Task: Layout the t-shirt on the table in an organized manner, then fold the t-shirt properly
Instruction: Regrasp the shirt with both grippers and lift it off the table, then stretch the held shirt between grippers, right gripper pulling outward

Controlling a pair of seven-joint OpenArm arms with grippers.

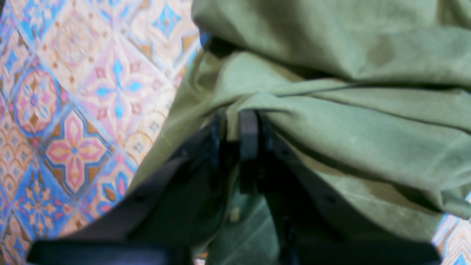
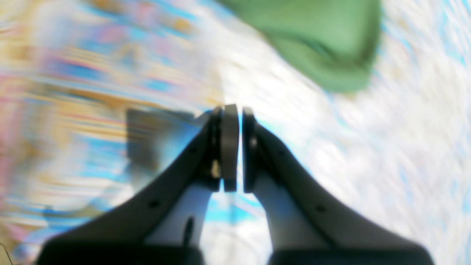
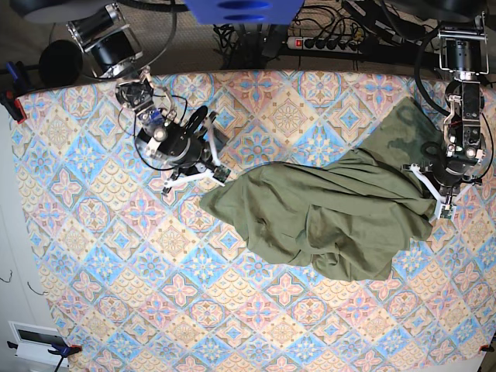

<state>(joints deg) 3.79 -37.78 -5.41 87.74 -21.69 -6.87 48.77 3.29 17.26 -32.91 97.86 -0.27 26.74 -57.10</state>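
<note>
while the t-shirt [image 3: 333,213] lies crumpled mid-right on the worktop [image 3: 93,256] | left hand [image 1: 235,121] clenched on a fabric fold at its right edge | right hand [image 2: 235,114] clenched, empty, just off the left edge | layout unfinished, folding not begun

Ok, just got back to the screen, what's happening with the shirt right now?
The left gripper is shut on a fold of the olive t-shirt at its edge on the base view's right. The right gripper is shut and holds nothing, hovering over the table just off the shirt's other end. The shirt lies bunched and wrinkled mid-table, not laid out flat yet.
</note>
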